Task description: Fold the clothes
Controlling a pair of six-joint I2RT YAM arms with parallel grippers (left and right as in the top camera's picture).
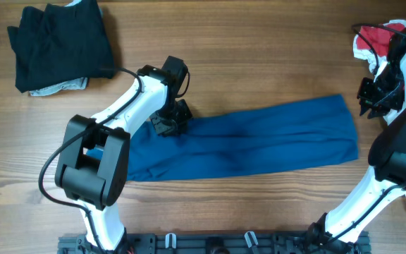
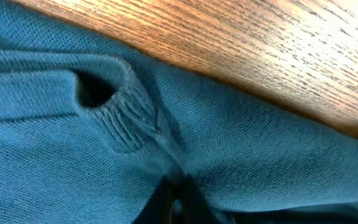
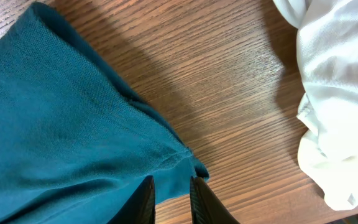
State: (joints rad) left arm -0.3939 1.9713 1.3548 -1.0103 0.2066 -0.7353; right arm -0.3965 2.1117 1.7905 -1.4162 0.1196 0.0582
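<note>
Inspection notes, near edge of overhead frame first, then upward.

1. Work item, blue shirt (image 1: 259, 141): lies flat on table (image 1: 259, 56), centre of frame, as a long band from lower left to mid right. The sides appear turned in lengthwise. My read: lengthwise fold done, crosswise fold not yet made.

2. Arm 1, left gripper (image 1: 168, 125): sits on band's upper edge, left of centre. Wrist cam shows dark fingertips (image 2: 169, 202) together at bottom centre w/ knit creases running into them, so jaws are closed on a pinch of shirt. Ribbed cuff (image 2: 126, 121) sits just above the pinch. Reason, as I judge: grip this end so it can be pulled away from the other end and smoothed.

3. Arm 2, right gripper (image 1: 368, 97): just off band's right end, mid right of frame. Wrist cam shows two fingers a narrow gap apart at bottom centre, w/ shirt corner (image 3: 191, 165) right ahead. Nothing clamped that I can see. Whether tips touch cloth: can't tell. Prob. placed to take or steady that end.

4. Far side, upper left: black garment (image 1: 62, 42), folded, w/ pale grey garment (image 1: 62, 87) peeking from under its lower edge. Looks like the done pile. Upper right: red-and-white garment (image 1: 376, 39), bunched, partly behind right arm; prob. awaiting its turn.

5. Containers: none in view, i.e. no bin, tray or basket. Both piles sit on bare wood.
</note>
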